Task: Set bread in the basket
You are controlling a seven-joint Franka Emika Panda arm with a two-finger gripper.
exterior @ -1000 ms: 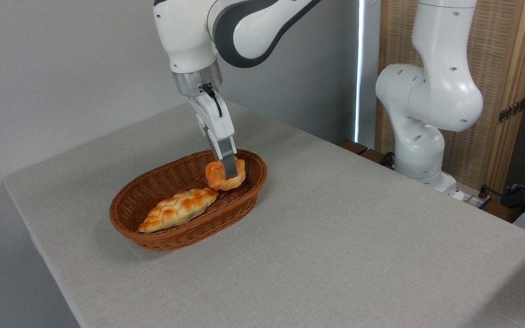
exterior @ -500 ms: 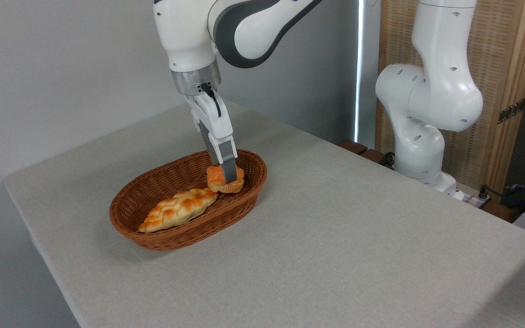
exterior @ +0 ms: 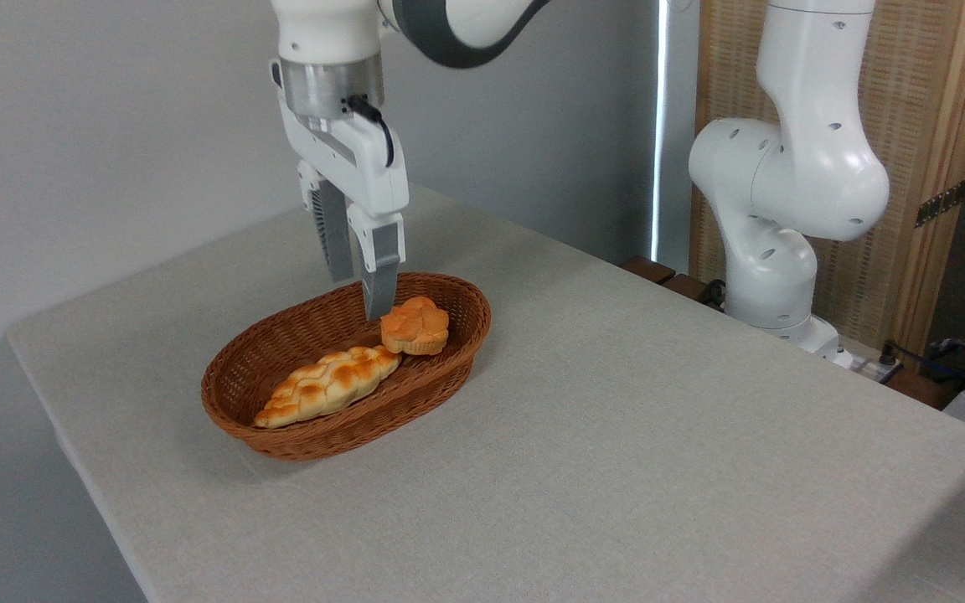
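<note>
Released, bread (exterior: 415, 325) rests in basket (exterior: 298, 435); tool (exterior: 358, 295) lifted.

basket (exterior: 315, 435) rim walls in bread (exterior: 415, 325) and braided loaf (exterior: 327, 385), open from above

Bread (exterior: 415, 325) sits upright inside basket (exterior: 298, 431), right end, apparently touching tip of braided loaf (exterior: 327, 386). Gripper (exterior: 359, 295) above basket's far rim, fingers parted, holding nothing. Basket on grey table (exterior: 616, 435)
</note>
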